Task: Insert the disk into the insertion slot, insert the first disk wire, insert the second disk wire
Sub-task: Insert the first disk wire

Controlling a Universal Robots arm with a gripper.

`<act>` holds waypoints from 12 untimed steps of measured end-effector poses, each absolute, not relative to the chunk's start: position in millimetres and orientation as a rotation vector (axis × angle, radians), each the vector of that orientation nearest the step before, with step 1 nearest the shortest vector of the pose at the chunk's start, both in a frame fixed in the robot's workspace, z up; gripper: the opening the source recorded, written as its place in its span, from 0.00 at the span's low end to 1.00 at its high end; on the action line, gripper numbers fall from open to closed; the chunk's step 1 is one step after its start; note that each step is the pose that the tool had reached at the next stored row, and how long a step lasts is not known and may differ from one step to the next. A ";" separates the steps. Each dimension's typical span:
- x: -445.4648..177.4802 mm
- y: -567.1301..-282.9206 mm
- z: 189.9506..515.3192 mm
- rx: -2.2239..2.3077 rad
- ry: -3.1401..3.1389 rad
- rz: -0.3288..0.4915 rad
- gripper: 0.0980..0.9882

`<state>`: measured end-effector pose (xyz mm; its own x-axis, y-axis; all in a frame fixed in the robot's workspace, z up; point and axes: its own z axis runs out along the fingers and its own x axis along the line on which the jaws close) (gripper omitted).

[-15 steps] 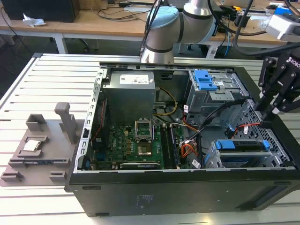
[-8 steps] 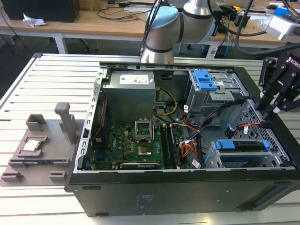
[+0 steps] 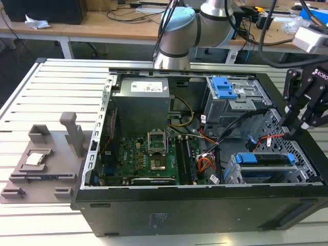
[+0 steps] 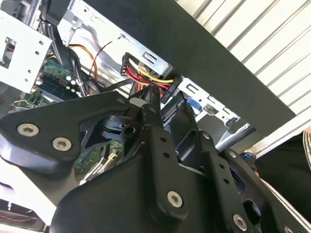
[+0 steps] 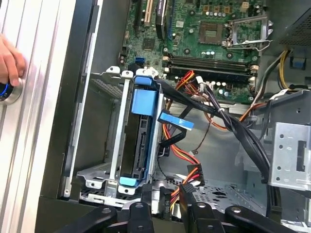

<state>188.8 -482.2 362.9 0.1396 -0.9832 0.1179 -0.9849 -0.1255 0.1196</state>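
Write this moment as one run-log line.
disk: seated in insertion slot | hand: by slot, at orange-yellow-black wire bundle

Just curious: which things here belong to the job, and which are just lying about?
Job: disk, slot, red wire, gripper.
Just there: grey tray, motherboard, power supply.

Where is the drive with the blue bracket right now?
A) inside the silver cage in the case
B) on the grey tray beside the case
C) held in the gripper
A: in the first wrist view the drive sits slotted between the rails of the silver cage.
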 end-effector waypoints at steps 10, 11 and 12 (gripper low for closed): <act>190.8 -482.2 353.5 2.266 -1.912 0.030 0.30; 190.8 -482.2 353.5 2.266 -1.912 0.030 0.30; 190.8 -482.2 353.5 2.266 -1.912 0.030 0.30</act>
<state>190.8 -482.2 353.5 0.1748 -0.9762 0.1285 -0.9797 -0.1595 0.1211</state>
